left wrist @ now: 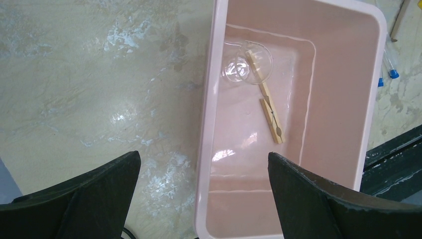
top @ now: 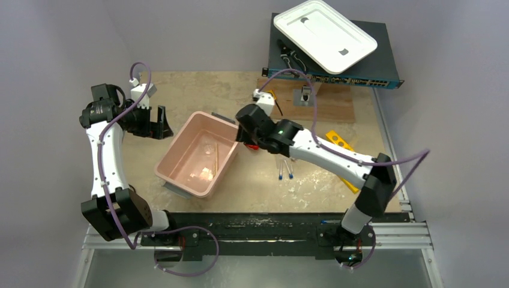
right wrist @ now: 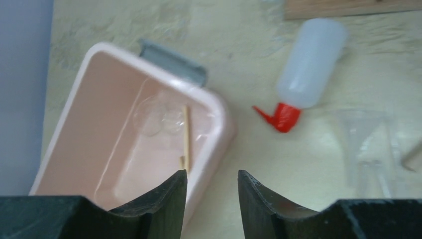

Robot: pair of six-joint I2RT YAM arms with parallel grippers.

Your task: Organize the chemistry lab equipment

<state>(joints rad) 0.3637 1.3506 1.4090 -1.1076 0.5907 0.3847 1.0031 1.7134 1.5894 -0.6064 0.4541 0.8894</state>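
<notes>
A pink bin (top: 198, 155) sits on the left part of the table, and inside it lie a wooden clothespin-like stick (left wrist: 268, 107) and a clear glass dish (left wrist: 247, 64). The translucent squeeze bottle (right wrist: 311, 64) with its red nozzle (right wrist: 281, 117) lies on the table just right of the bin. Two thin tubes with blue tips (top: 285, 170) lie nearer the front. The yellow holed rack (top: 339, 143) is partly under the right arm. My right gripper (right wrist: 212, 174) hovers over the bin's right rim, open and holding nothing. My left gripper (left wrist: 204, 155) is wide open over the bin's left rim, also holding nothing.
At the back right, a white tray (top: 324, 35) rests on a dark network switch (top: 366, 78), with a wooden board (top: 327, 105) in front of it. A clear funnel-like piece (right wrist: 363, 144) lies right of the bottle. The table's right edge is close to the rack.
</notes>
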